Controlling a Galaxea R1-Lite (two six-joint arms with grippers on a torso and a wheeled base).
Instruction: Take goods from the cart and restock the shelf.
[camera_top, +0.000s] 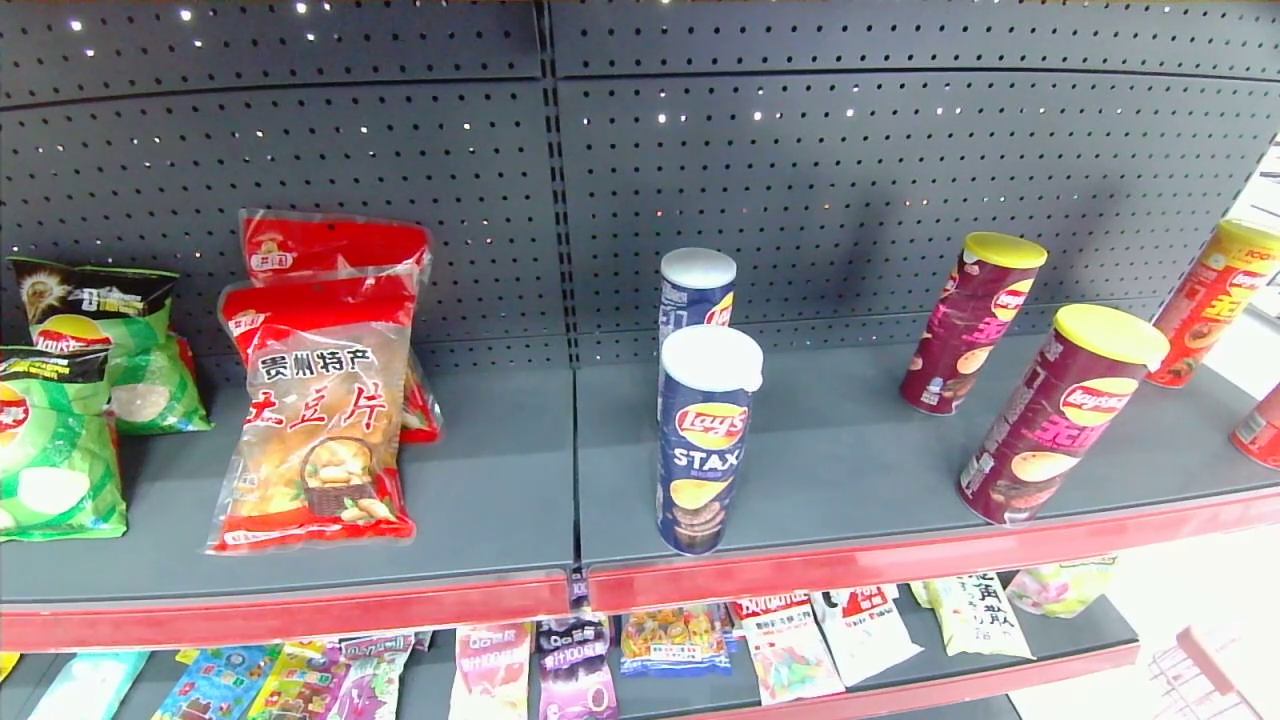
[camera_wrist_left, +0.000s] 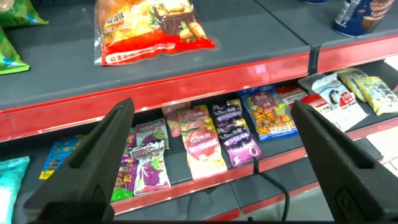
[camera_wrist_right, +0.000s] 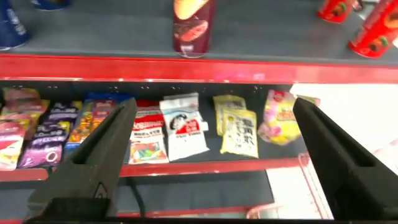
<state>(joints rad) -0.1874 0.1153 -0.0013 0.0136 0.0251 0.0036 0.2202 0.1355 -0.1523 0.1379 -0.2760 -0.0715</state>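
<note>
The grey upper shelf (camera_top: 850, 450) with a red front lip holds two dark blue chip cans (camera_top: 703, 440), two maroon cans with yellow lids (camera_top: 1060, 415) and an orange can (camera_top: 1210, 300) further right. Red bags of potato slices (camera_top: 320, 420) and green chip bags (camera_top: 55, 440) lie on its left half. My left gripper (camera_wrist_left: 212, 111) hangs open and empty in front of the shelf lip, below the red bag (camera_wrist_left: 152, 28). My right gripper (camera_wrist_right: 214, 106) is open and empty too, level with the lower shelf under a maroon can (camera_wrist_right: 193, 25). A corner of the wire cart (camera_top: 1215, 665) shows at the lower right.
The lower shelf (camera_top: 950, 685) carries rows of small snack and candy packets (camera_wrist_left: 217, 134), and white and yellow packets (camera_wrist_right: 186, 127). A perforated dark back panel (camera_top: 850, 180) closes the shelf behind. Bare shelf surface lies between the blue cans and the maroon cans.
</note>
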